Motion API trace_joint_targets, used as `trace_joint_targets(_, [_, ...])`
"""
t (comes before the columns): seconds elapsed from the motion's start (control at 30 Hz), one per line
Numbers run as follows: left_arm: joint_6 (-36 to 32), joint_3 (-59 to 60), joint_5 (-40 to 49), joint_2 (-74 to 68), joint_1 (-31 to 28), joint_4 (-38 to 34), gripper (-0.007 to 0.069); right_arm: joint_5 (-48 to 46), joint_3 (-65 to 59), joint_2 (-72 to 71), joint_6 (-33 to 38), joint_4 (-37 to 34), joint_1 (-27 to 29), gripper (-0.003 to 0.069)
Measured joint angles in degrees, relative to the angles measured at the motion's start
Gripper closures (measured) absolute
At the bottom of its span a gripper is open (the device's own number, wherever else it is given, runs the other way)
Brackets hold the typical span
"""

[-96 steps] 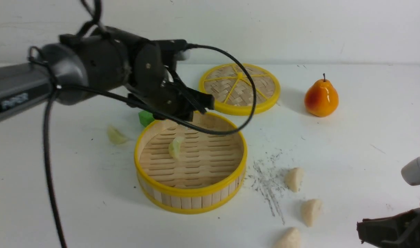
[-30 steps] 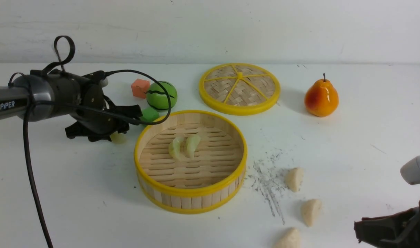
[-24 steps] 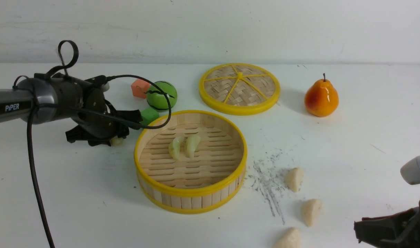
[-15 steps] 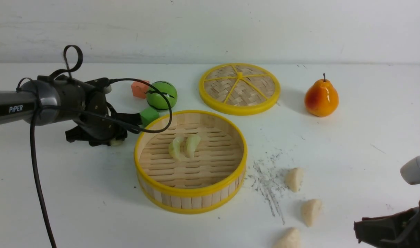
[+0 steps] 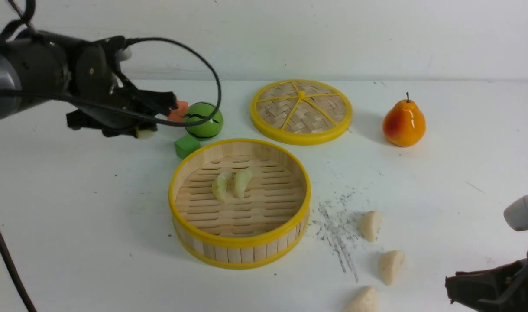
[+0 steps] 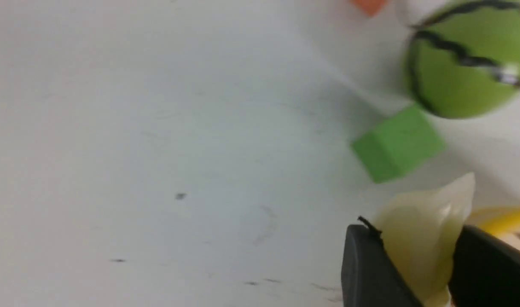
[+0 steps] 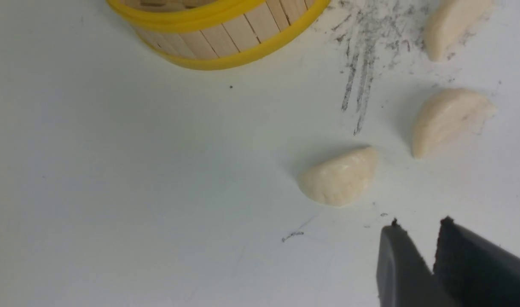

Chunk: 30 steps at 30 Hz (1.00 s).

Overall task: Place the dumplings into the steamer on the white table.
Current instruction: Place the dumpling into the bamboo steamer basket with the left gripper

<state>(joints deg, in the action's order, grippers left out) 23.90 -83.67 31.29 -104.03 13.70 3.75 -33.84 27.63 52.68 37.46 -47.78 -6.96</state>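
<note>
I counted six dumplings: three pale green and three cream-white. One green dumpling [image 6: 417, 238] was grasped between my left jaws, lifted above the white tabletop [image 5: 129, 242]. The two other green dumplings [image 5: 221, 186] [image 5: 241, 183] lay side by side in the one steamer [image 5: 240, 241], on its slatted floor. The three cream dumplings [image 5: 370, 225] [image 5: 391, 267] [image 5: 362, 300] lay on the tabletop, to the right of the steamer and nearer to me. My right jaws stood a little apart, with nothing between them, near one cream dumpling. Behind the steamer there was one woven lid [image 5: 302, 138]. One green cube [image 5: 187, 146] was just beside the steamer, and behind this cube one green ball [image 5: 204, 121] with dark stripes. One orange cube [image 5: 178, 111] was partly hidden by my left jaws. One pear [image 5: 404, 123] stood well apart, on the far right.
</note>
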Motion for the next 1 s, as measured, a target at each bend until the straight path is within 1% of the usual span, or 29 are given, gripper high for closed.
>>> trace_joint_targets(0.03, [-2.54,-0.10,0.26,0.59,2.07,-2.87,0.0384,0.24,0.00,0.00,0.00,0.00,0.00,0.0521])
trace_joint_targets(0.07, [-4.35,-0.13,0.35,0.59,3.15,-4.76,0.0384,0.29,0.00,0.00,0.00,0.00,0.00,0.0521])
trace_joint_targets(0.17, [-9.77,-0.17,0.41,-0.72,9.13,-10.69,0.0384,0.39,0.00,0.00,0.00,0.00,0.00,0.0521])
trace_joint_targets(0.27, [-12.33,-1.37,0.41,-3.73,13.67,-12.77,0.0384,0.51,0.00,0.00,0.00,0.00,0.00,0.0521])
trace_joint_targets(0.37, [-12.79,-3.92,0.79,-7.81,16.43,-12.74,0.0384,0.51,0.00,0.00,0.00,0.00,0.00,0.0520])
trace_joint_targets(0.47, [-12.48,-6.60,0.79,-11.04,16.94,-12.53,0.0384,0.33,0.00,0.00,0.00,0.00,0.00,0.0517])
trace_joint_targets(0.53, [-10.97,-8.42,0.79,-12.97,16.93,-11.80,0.0384,0.12,0.00,0.00,0.00,0.00,0.00,0.0514])
trace_joint_targets(0.63, [-8.43,-9.33,0.16,-14.84,16.87,-10.44,0.0384,-0.12,0.00,0.00,0.00,0.00,0.00,0.0512])
trace_joint_targets(0.87, [-7.41,-9.47,-0.84,-16.42,16.87,-9.97,0.0381,-0.16,0.00,0.00,0.00,0.00,0.00,0.0512])
trace_joint_targets(1.0, [-7.37,-9.47,-1.07,-16.72,16.87,-8.11,0.0319,-0.28,0.00,0.00,0.00,-0.20,0.00,0.0510])
